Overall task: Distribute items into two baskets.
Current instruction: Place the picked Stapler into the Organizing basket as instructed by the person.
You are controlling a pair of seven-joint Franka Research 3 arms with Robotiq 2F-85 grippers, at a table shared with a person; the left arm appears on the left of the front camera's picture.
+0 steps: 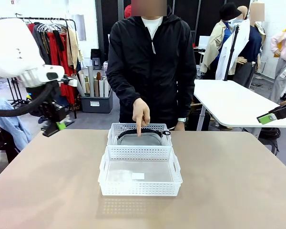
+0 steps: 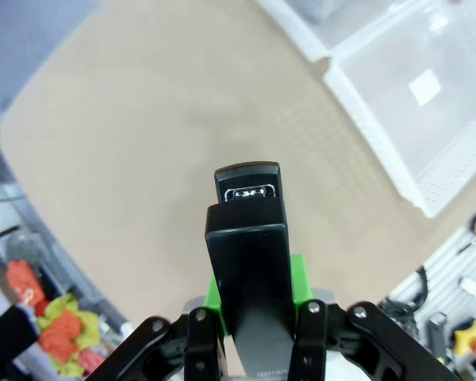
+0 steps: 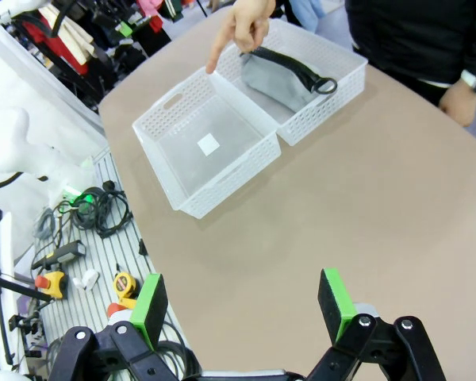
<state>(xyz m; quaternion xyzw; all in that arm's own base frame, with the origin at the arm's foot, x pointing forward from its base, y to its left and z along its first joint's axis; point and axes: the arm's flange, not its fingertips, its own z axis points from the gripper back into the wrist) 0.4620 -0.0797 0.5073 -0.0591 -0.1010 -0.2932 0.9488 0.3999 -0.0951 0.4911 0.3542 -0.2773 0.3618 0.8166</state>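
Two white perforated baskets stand end to end at the table's middle. The larger near basket (image 1: 139, 188) (image 3: 222, 190) carries a small white label (image 1: 138, 176) and holds nothing. A grey pouch (image 1: 139, 139) (image 3: 279, 78) with a black zipper edge lies in the smaller far basket (image 1: 113, 136) (image 3: 325, 111). The person's hand (image 1: 140, 112) (image 3: 242, 24) points a forefinger down near where the baskets meet. My left gripper (image 1: 56, 125) (image 2: 254, 294) hangs above the table's left edge, shut on the black stapler (image 2: 250, 230). At the far right, my right gripper (image 1: 271, 115) (image 3: 242, 305) is open and holds nothing.
The tan table (image 1: 229, 181) lies bare around the baskets. The left wrist view shows a corner of the larger basket (image 2: 365, 119) off to the upper right. Tools and cables lie on a grey bench (image 3: 79, 254) beside the table. A white table (image 1: 233, 102) stands behind on the right.
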